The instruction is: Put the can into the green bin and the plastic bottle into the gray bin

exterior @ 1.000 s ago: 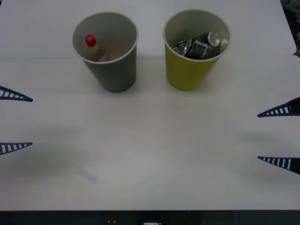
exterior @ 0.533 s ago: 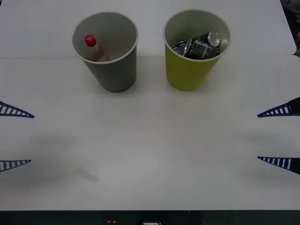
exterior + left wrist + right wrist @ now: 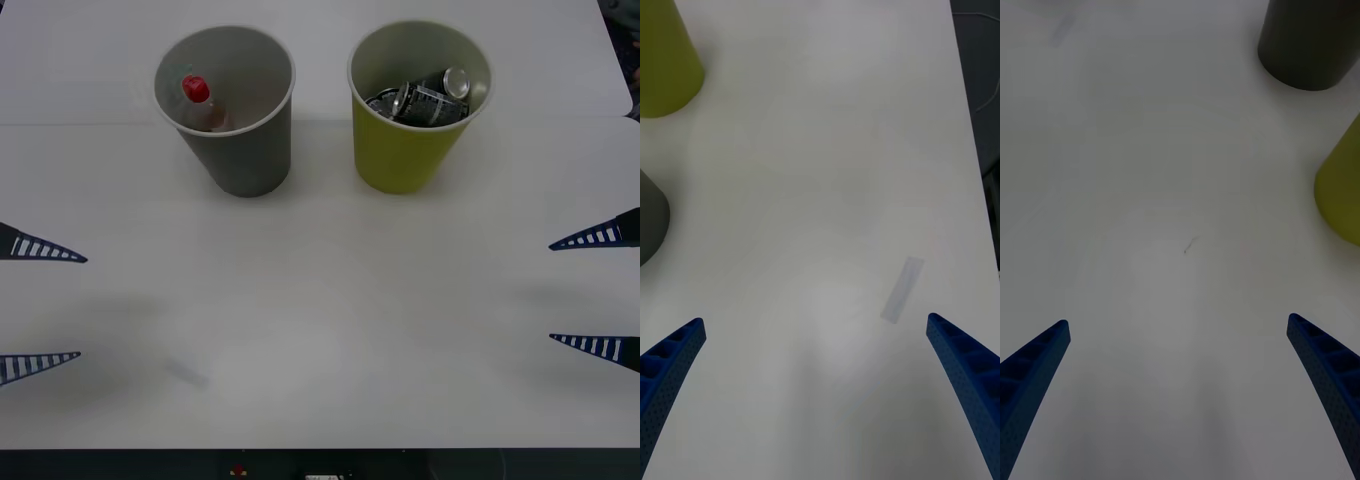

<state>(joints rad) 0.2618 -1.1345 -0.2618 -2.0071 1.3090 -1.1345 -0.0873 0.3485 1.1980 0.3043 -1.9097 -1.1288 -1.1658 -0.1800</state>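
The gray bin stands at the back left of the table with the plastic bottle inside it, red cap up, leaning against the bin's left wall. Beside it on the right, the green bin holds the can lying among other dark cans. My left gripper hovers open at the table's left edge, empty. At the right edge my right gripper is open and empty too. The wrist views show the gray bin and the green bin from the side.
A small pale strip of tape lies on the white table near its front left, faintly seen as a tape mark in the front view. The table's side edge borders dark floor.
My left gripper has drifted toward the front of the table and slightly inward. The bottle has settled a bit inside the gray bin. The right gripper has stayed put.
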